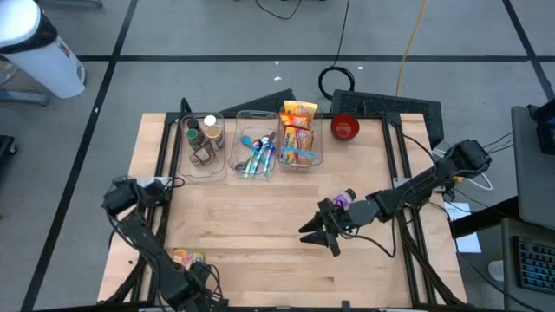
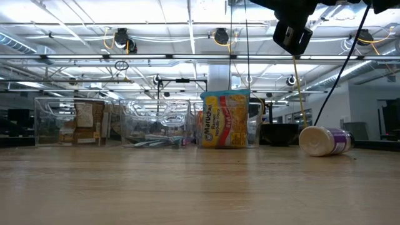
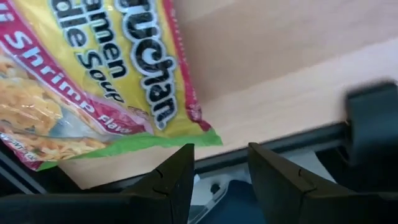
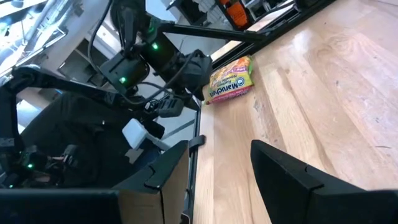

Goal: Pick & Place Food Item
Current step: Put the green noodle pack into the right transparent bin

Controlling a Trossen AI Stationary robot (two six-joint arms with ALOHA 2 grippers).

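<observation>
A yellow ramen noodle packet [image 1: 186, 256] lies flat on the wooden table near its near left corner. It fills much of the left wrist view [image 3: 93, 81] and shows small in the right wrist view [image 4: 231, 78]. My left gripper [image 3: 221, 152] hangs open just above the packet's green-edged end, over the table's near edge [image 1: 198, 276], pointing steeply down with nothing between its fingers. My right gripper [image 1: 318, 241] stands open above the table's middle right, fingers level and aimed toward the left arm [image 4: 219, 152].
Three clear bins stand along the far side: jars [image 1: 201, 143], utensils [image 1: 256, 152], more ramen packets [image 1: 299, 139]. A red bowl [image 1: 345, 127] sits beside them. A purple-labeled bottle [image 1: 344, 199] [image 2: 325, 140] lies on its side by my right arm. Bare wood spans the middle.
</observation>
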